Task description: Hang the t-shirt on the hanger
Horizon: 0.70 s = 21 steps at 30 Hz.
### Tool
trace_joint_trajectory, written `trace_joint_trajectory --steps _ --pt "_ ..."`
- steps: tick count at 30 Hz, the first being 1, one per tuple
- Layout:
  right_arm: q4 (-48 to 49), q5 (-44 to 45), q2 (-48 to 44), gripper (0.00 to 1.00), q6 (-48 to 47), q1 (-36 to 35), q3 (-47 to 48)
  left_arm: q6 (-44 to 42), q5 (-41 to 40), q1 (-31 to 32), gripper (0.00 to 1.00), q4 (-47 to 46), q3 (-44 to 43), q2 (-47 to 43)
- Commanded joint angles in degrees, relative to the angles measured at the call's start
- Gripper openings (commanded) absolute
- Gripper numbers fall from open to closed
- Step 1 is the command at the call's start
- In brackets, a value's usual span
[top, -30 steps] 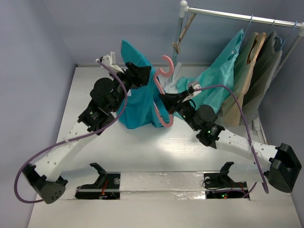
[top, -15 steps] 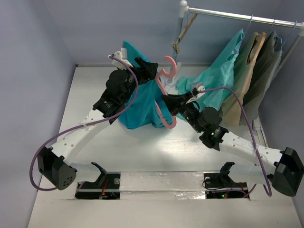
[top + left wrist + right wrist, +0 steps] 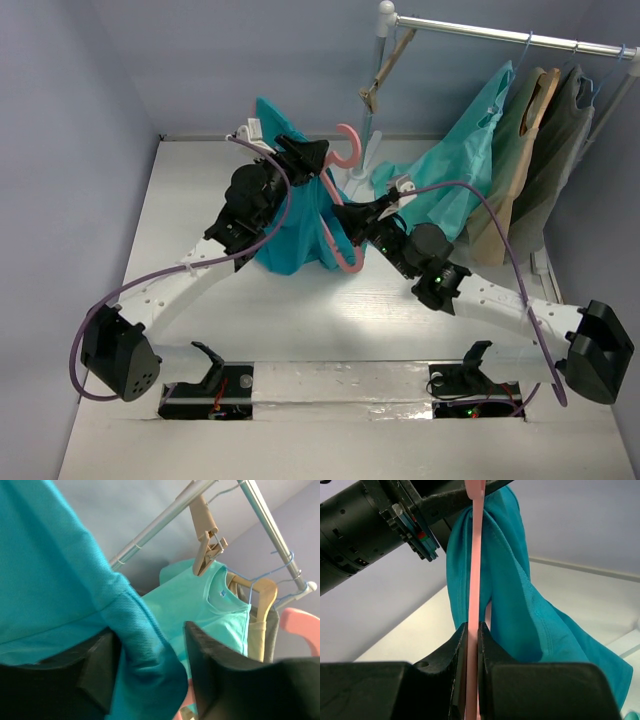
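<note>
The teal-blue t-shirt (image 3: 290, 235) hangs bunched at mid-table, held up by the pink hanger. In the left wrist view a fold of the t-shirt (image 3: 145, 670) lies between the jaws against the left finger (image 3: 100, 665). The jaws stand apart, with a gap beside the right finger. The pink hanger (image 3: 346, 256) stands upright against the shirt, hook (image 3: 352, 140) upward. My right gripper (image 3: 347, 214) is shut on one hanger bar (image 3: 475, 555), with the t-shirt (image 3: 520, 605) draped just beyond it.
A metal clothes rail (image 3: 500, 35) crosses the back right. It carries a brown wooden hanger (image 3: 380, 75), a mint-green garment (image 3: 465, 150), a tan garment (image 3: 520, 160) and an olive garment (image 3: 565, 140). Grey-blue walls close in the white table (image 3: 180, 200).
My left gripper has swung right and toward the hanger's hook. The right gripper and hanger stayed about where they were.
</note>
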State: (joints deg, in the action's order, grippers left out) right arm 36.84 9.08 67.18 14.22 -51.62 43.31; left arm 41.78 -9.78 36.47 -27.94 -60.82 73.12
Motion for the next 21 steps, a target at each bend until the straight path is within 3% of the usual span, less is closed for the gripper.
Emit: trace_joint_trajectory --steps 1,7,10,15,17,18,21 --pt "2.71 -1.35 1.37 0.00 -2.70 -2.26 4.85 0.94 1.61 0.27 0.44 -7.55 2.71 -3.07" --pt "1.92 -0.21 3.49 0.00 -2.97 -3.40 4.33 0.76 0.47 0.27 0.21 -8.97 5.88 -5.88" --pt "1.04 0.23 3.58 0.00 -3.41 -3.93 4.68 0.50 0.03 0.27 0.00 -8.36 6.94 -7.90" --pt "-0.71 0.24 2.35 0.02 -2.80 -3.93 3.71 0.32 -0.94 0.27 0.00 -7.39 8.61 -11.15" --pt "-3.42 -0.99 0.94 0.20 -2.44 -3.93 3.45 0.41 -1.38 0.27 0.00 -7.04 9.05 -13.00" --pt "-4.49 -1.26 0.15 0.42 -2.09 -3.93 3.10 0.41 -1.47 0.27 0.00 -6.69 8.96 -13.53" --pt "-8.18 -1.52 -2.13 0.66 -3.14 -3.93 2.05 1.11 -1.47 0.27 0.00 -5.90 8.52 -15.55"
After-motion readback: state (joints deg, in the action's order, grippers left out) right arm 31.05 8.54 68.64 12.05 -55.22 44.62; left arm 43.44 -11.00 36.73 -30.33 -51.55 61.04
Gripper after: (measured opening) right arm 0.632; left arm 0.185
